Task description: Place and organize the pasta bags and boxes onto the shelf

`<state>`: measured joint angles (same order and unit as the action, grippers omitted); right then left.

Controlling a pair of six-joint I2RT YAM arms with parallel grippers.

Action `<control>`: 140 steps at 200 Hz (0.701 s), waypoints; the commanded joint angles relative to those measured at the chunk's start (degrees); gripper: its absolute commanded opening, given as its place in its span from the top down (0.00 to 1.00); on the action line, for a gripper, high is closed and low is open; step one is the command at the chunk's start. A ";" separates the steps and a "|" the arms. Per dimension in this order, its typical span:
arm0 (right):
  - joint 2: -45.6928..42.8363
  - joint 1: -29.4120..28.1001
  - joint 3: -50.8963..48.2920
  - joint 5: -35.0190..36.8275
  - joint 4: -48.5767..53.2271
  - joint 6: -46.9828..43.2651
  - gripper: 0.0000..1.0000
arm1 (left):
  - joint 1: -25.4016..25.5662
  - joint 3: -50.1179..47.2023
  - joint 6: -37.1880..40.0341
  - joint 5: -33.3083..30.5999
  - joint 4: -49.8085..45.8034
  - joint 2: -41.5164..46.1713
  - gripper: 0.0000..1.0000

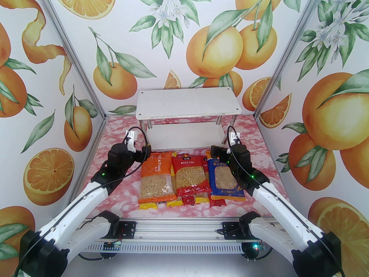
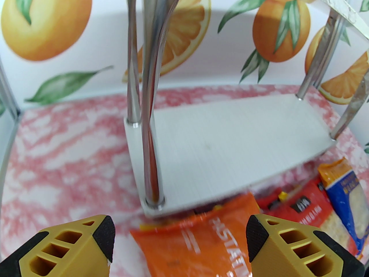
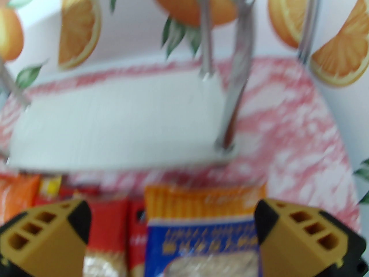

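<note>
The small two-tier shelf of white rounded boards on slanted chrome legs (image 1: 186, 104) stands at the middle of the far edge of the pink-and-white marbled bench (image 1: 124, 200), against a back wall printed with oranges and leaves (image 1: 184, 39). Just in front of its lower board, three wide plastic bags of short pasta lie flat in a row across the middle of the bench: the orange "PASTATIME" bag (image 1: 157, 177) toward the left edge, the red bag (image 1: 190, 173) in the centre, the blue bag with yellow ends (image 1: 223, 180) toward the right edge. They lie close together. Under them lie long narrow spaghetti packs (image 1: 201, 198), three yellow ends and two red ends poking out toward the near edge; the rest of each pack is hidden.

The left arm (image 1: 86, 193) reaches to the far end of the orange bag; the left jaws are released, their yellow, black-tipped fingertips (image 2: 86, 247) spread wide to either side of that end; bare bench shows between one fingertip and the bag's edge; whether the other touches the bag I cannot tell. The right arm (image 1: 274, 198) reaches to the far end of the blue bag; the right jaws are released too, spread fully, fingertips (image 3: 288, 235) flanking the bag's yellow end in a blurred wrist view, grasping nothing.
</note>
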<state>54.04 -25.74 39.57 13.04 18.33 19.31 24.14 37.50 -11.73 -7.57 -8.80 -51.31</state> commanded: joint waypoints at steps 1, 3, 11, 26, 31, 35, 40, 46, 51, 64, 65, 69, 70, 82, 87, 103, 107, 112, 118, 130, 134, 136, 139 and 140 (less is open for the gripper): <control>-1.12 -6.97 0.90 -0.03 13.03 6.67 0.01 | 2.39 -2.51 -5.95 -3.56 -10.60 4.28 0.21; -1.15 -7.84 0.93 0.45 13.49 6.98 0.01 | 2.62 -2.69 -6.25 -3.89 -11.08 4.64 0.21; -1.19 -11.24 1.03 2.47 14.86 8.00 0.01 | 3.54 -3.39 -7.33 -4.86 -12.51 5.97 0.21; -0.61 -16.47 1.21 5.87 16.49 9.91 0.00 | 5.12 -4.63 -8.57 -6.62 -14.44 7.67 0.22; -0.18 -18.14 1.30 6.50 16.58 10.43 0.00 | 5.72 -4.86 -8.81 -7.41 -15.08 7.95 0.22; 0.16 -18.84 1.30 6.70 16.57 10.68 0.00 | 6.18 -5.01 -9.00 -7.99 -15.57 8.02 0.22; 0.76 -19.94 1.39 6.96 16.44 11.18 0.00 | 6.72 -5.13 -9.29 -8.86 -16.39 7.89 0.22; 1.69 -21.17 1.47 7.38 16.12 11.84 0.00 | 7.33 -5.15 -9.58 -9.62 -17.20 7.57 0.22; 2.60 -22.12 1.55 7.46 15.61 12.04 0.00 | 7.85 -5.22 -9.94 -10.03 -17.82 7.27 0.22; 5.17 -24.45 1.73 8.49 13.69 12.56 0.00 | 9.40 -5.58 -11.00 -10.18 -18.36 6.41 0.22; 5.40 -24.58 1.74 8.63 13.54 12.62 0.00 | 9.55 -5.63 -11.11 -10.18 -18.36 6.32 0.22; 6.30 -25.21 1.88 8.84 13.01 12.77 0.00 | 10.11 -5.80 -11.54 -10.18 -18.30 6.08 0.22; 6.50 -25.36 1.90 8.84 12.90 12.77 0.00 | 10.16 -5.87 -11.64 -10.18 -18.33 6.02 0.22; 9.17 -26.24 2.79 8.85 12.01 13.18 0.00 | 11.92 -6.58 -13.05 -10.65 -18.11 5.57 0.22; 10.10 -26.36 3.19 8.62 11.78 13.41 0.00 | 12.48 -6.85 -13.46 -10.87 -18.01 5.45 0.22; 12.11 -26.47 4.33 8.16 11.41 14.02 0.00 | 13.75 -7.43 -14.59 -11.15 -17.92 5.30 0.22; 12.44 -26.47 4.68 8.77 11.93 14.42 0.00 | 13.96 -7.57 -14.75 -11.15 -17.90 5.24 0.22; 12.85 -26.48 5.16 10.43 13.10 14.96 0.00 | 14.29 -7.48 -14.88 -11.19 -18.08 5.23 0.22; 13.43 -26.45 5.90 13.22 15.25 15.62 0.00 | 14.60 -7.41 -15.10 -11.43 -18.61 5.17 0.22; 14.48 -25.66 7.36 18.73 20.20 16.71 0.00 | 15.28 -7.37 -15.13 -12.23 -19.28 5.48 0.21; 14.59 -24.99 7.63 19.58 21.63 17.03 0.00 | 15.43 -7.44 -15.10 -12.36 -19.41 5.66 0.21; 14.73 -24.63 7.69 19.75 22.18 17.06 0.00 | 15.41 -7.46 -15.13 -12.44 -19.41 5.80 0.21; 14.80 -23.86 7.74 19.67 22.93 17.07 0.00 | 15.37 -7.52 -15.12 -12.46 -19.42 5.97 0.21; 14.79 -23.58 7.73 19.62 23.09 17.08 0.00 | 15.39 -7.52 -15.14 -12.46 -19.37 6.01 0.21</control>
<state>67.92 -51.77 44.36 24.12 33.85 33.41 38.72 30.50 -25.41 -18.06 -26.48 -46.06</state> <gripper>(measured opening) 0.997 0.787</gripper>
